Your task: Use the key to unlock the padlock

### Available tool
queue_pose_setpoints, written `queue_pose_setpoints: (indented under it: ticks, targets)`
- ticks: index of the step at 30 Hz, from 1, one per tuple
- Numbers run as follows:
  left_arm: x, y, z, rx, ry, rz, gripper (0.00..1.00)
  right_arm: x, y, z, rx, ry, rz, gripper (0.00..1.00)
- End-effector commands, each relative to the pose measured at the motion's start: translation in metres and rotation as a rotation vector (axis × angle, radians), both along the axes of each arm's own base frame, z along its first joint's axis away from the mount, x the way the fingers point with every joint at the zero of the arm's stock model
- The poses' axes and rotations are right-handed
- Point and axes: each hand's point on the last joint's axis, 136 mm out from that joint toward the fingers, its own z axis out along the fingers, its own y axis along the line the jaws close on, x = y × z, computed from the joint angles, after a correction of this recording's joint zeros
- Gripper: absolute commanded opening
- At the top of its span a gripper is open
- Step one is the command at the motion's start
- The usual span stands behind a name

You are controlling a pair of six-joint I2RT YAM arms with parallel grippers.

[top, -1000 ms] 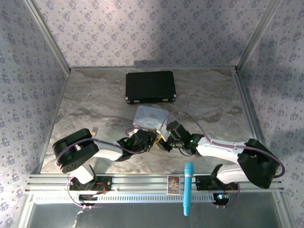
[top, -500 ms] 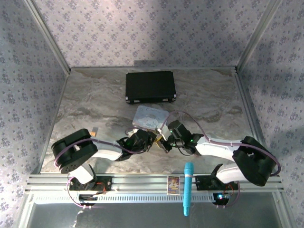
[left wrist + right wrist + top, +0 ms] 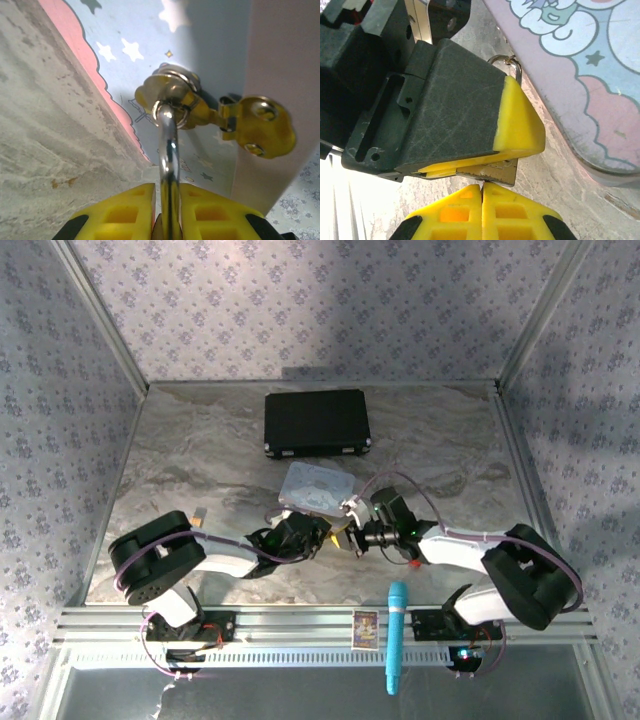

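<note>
1. The table has a grey, marble-patterned top, walled by patterned panels at the left, far and right sides.
2. A black case lies flat and closed near the far edge, about midway across.
3. A pastel tin with a cartoon print of stars and clouds lies flat near the middle, nearer than the case and apart from it.
4. A small orange piece lies on the left part, well apart from the tin.
5. A metal rail runs along the near edge.
6. A blue tube lies across the rail, right of centre.
7. A small card lies on the rail just left of the tube.
</note>
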Motion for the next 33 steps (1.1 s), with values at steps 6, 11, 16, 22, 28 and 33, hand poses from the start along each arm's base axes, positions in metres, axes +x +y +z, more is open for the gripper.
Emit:
queue_pose_setpoints:
  ticks: [6, 11, 16, 22, 28, 33]
  targets:
    - [-0.016, -0.005, -0.002, 0.016, 0.02, -0.079, 0.0, 0.03, -0.038, -0.036, -0.066, 0.129, -0.242, 0.02]
    - [-0.015, -0.005, -0.001, 0.02, 0.014, -0.08, 0.0, 0.034, -0.038, -0.03, -0.03, 0.143, -0.267, 0.04]
    - [-0.015, -0.003, -0.004, 0.034, 0.017, -0.077, 0.0, 0.028, -0.027, -0.017, 0.007, 0.141, -0.242, 0.11]
    - [-0.014, 0.007, -0.009, 0.084, 0.009, -0.062, 0.0, 0.026, -0.032, -0.002, 0.043, 0.114, -0.27, 0.25]
    - [-0.013, 0.009, -0.012, 0.132, 0.002, -0.074, 0.0, 0.027, -0.037, 0.016, 0.053, 0.07, -0.305, 0.41]
    - [-0.016, 0.012, -0.018, 0.232, 0.001, -0.14, 0.0, 0.053, -0.07, 0.018, -0.112, 0.047, -0.535, 0.68]
